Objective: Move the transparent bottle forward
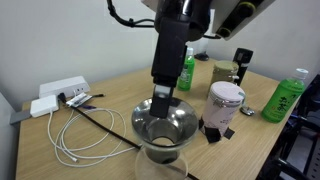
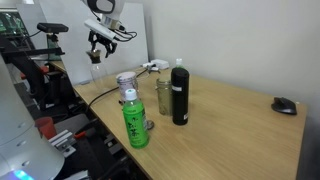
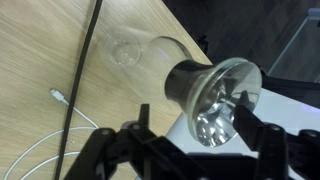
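Bottle (image 3: 150,50) of clear glass, shiny funnel cone (image 3: 215,95), woodgrain table (image 3: 40,60)

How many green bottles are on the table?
2. The small green bottle stands behind the gripper; the larger green bottle, white-capped, near the table's edge. Others may be hidden.

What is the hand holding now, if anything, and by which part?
Nothing seems held. The hand is open above the filter cone of the bottle; whether a finger touches its rim cannot be told.
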### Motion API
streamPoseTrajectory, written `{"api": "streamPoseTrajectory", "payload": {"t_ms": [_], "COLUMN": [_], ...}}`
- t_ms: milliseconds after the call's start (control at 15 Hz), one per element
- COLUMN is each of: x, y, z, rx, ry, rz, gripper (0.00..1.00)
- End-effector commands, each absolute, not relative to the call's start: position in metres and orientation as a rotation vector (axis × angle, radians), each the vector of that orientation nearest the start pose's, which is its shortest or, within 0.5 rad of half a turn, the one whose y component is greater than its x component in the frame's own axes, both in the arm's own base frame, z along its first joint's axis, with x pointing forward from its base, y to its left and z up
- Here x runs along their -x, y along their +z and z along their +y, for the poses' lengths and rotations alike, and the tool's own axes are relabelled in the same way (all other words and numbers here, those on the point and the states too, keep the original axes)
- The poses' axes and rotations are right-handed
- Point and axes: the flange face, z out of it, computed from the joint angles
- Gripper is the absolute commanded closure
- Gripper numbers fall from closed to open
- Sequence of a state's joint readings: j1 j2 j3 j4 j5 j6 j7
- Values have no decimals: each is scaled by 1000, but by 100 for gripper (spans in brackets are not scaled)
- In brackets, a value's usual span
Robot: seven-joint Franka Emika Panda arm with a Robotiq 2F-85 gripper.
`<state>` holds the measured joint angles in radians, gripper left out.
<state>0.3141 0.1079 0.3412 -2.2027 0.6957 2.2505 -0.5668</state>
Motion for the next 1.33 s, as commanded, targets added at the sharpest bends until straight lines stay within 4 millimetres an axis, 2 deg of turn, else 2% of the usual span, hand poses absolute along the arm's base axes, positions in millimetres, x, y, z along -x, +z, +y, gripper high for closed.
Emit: {"api": "streamPoseTrajectory", "payload": {"t_ms": [0, 133, 333, 600, 800, 933, 1000, 1267], "x": [-421, -427, -445, -478, -497, -502, -506, -506], "y": [351, 362, 387, 407, 405, 401, 402, 400], "z": [337, 332, 314, 272, 236, 220, 225, 223], "rx": [2379, 2407, 2490, 2615, 2750, 2809, 2776, 2797], "ry": [76, 12, -178, -356, -425, -387, -387, -376], "rz": [-924, -888, -842, -626, -492, -391, -456, -401], "gripper": [0, 0, 0, 0, 0, 0, 0, 0]}}
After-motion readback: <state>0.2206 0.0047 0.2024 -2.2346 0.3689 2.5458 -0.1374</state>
